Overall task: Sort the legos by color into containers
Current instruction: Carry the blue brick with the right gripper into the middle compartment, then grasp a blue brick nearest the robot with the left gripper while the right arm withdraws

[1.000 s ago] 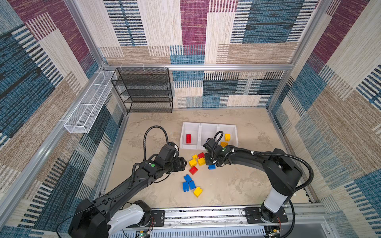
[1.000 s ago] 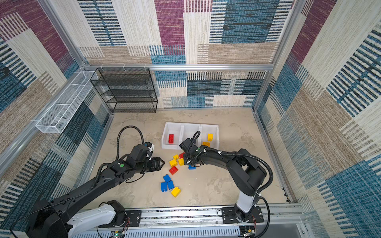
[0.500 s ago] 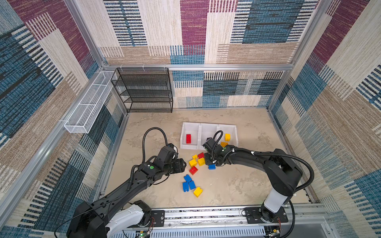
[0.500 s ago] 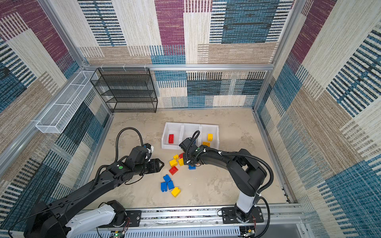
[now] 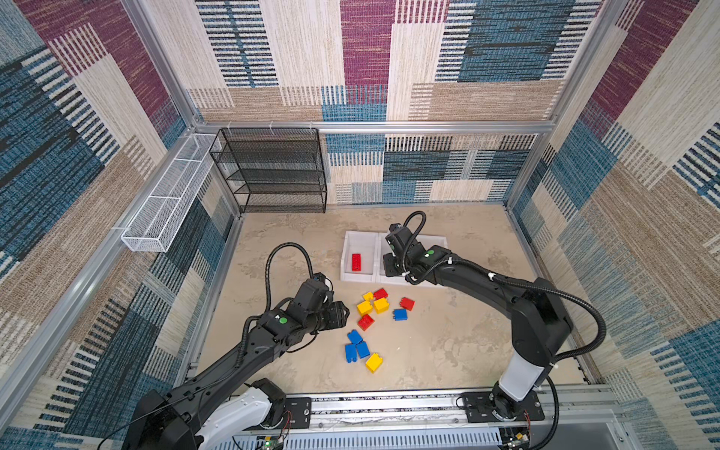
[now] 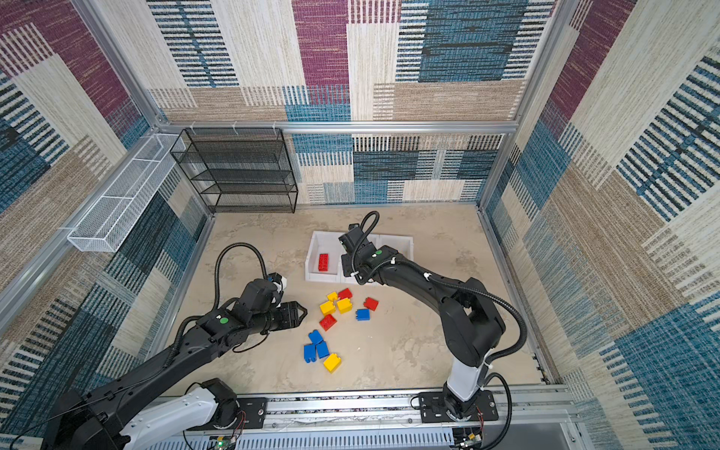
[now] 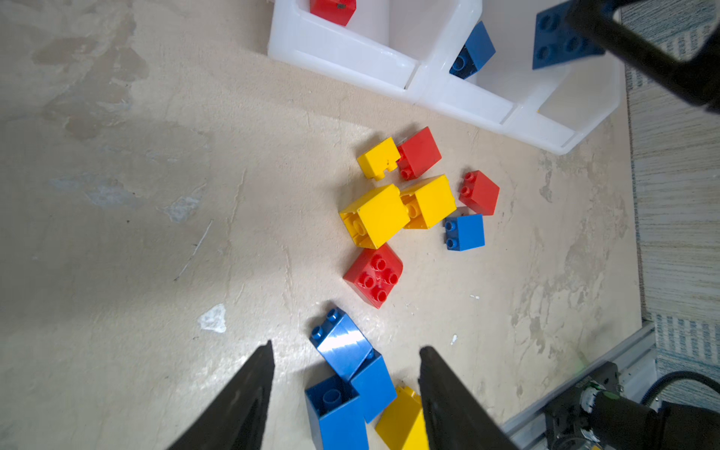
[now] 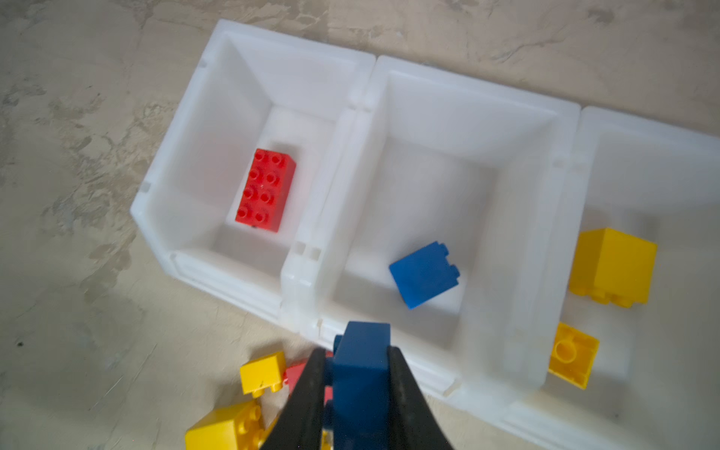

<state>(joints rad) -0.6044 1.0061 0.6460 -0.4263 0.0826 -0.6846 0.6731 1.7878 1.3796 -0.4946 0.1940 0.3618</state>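
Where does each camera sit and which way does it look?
Top views: high above the robot's base, looking down on the table; left arm and right arm show.
Left wrist: rides its arm, looking past the open left gripper at loose legos.
Right wrist: rides its arm, looking into the containers past the right gripper, shut on a blue lego.
Shared: both wrist views show the red lego in a container.

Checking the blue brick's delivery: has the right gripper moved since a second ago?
Yes: the right gripper, holding a blue brick, moved from the loose bricks to the front lip of the middle bin.
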